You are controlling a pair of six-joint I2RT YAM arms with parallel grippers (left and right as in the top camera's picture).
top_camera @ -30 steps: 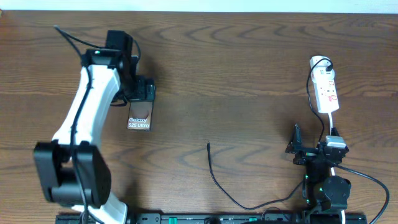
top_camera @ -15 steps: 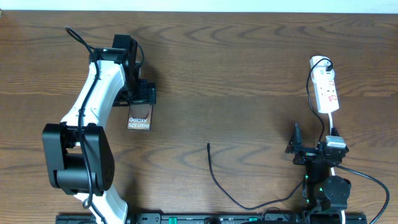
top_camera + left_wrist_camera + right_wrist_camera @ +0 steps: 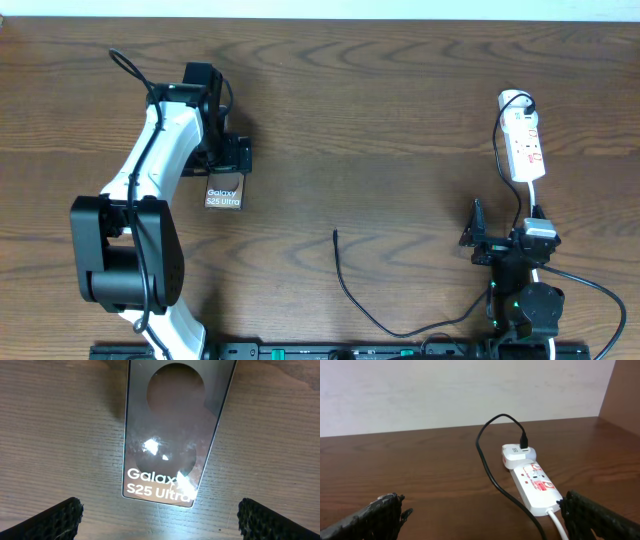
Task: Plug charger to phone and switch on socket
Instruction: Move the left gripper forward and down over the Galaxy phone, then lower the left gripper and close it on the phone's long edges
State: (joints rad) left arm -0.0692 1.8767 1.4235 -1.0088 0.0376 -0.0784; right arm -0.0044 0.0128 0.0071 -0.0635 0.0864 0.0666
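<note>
The phone (image 3: 223, 191) lies flat on the wooden table at the left, dark and glossy with white lettering. My left gripper (image 3: 229, 160) hovers open over its far end. In the left wrist view the phone (image 3: 175, 435) sits ahead of the open left gripper (image 3: 160, 522), touching neither finger. The charger (image 3: 345, 285), a thin black cable, has its free tip lying loose mid-table and runs round to the socket (image 3: 526, 146). My right gripper (image 3: 500, 238) stands open and empty short of the socket (image 3: 536, 485), where the charger (image 3: 489, 472) enters a white adapter (image 3: 517, 453).
A white cord (image 3: 558, 524) leaves the near end of the socket and passes close by my right finger (image 3: 602, 517). A pale wall stands behind the table's far edge. The black arm-base rail (image 3: 330, 351) runs along the near edge.
My left arm's upper links have swung to the right, and its gripper has edged slightly toward the phone. The right arm, cable and socket have not moved.
</note>
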